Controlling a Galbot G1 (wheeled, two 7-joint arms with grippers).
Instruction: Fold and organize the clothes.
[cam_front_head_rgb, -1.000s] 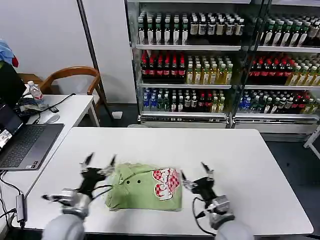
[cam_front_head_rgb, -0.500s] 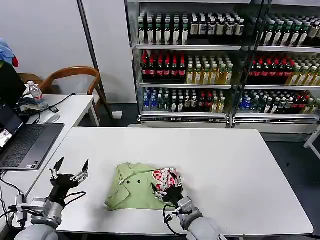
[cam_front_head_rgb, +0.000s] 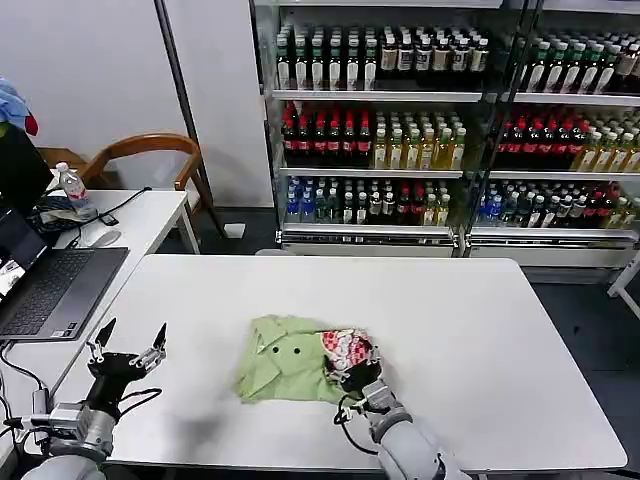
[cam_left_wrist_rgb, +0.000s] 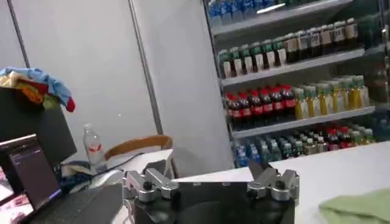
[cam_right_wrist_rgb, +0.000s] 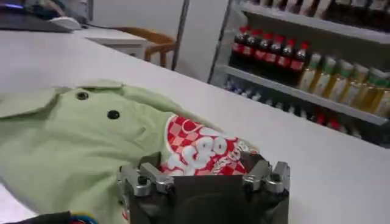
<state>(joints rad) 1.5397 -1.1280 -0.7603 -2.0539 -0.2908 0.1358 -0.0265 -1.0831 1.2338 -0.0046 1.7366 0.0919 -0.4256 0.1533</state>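
From the head camera, the light green collared shirt (cam_front_head_rgb: 290, 360) lies folded on the white table (cam_front_head_rgb: 470, 330), a little toward the near edge, its red-and-white checkered print (cam_front_head_rgb: 345, 350) turned to the right side. The right gripper (cam_front_head_rgb: 352, 377) sits right on that printed edge, touching the cloth; whether its fingers are pinched on fabric or not, I cannot tell from here. Well apart to the left, near the table's left edge, the left gripper (cam_front_head_rgb: 127, 343) hovers with fingers spread wide and nothing between them. An open laptop (cam_front_head_rgb: 45, 285) and a water bottle (cam_front_head_rgb: 70, 187) rest on the side desk, with a wooden chair (cam_front_head_rgb: 150, 155) behind and drink shelves (cam_front_head_rgb: 440, 120) across the back.

Left wrist camera: the left gripper (cam_left_wrist_rgb: 210, 182) gapes open, the shirt (cam_left_wrist_rgb: 359, 207) only a green corner off to one side, the laptop (cam_left_wrist_rgb: 30, 176) beyond.

Right wrist camera: the right gripper (cam_right_wrist_rgb: 204, 176) presses against the checkered print (cam_right_wrist_rgb: 201, 149), two dark buttons (cam_right_wrist_rgb: 113, 114) visible on the green cloth; finger state again unclear.
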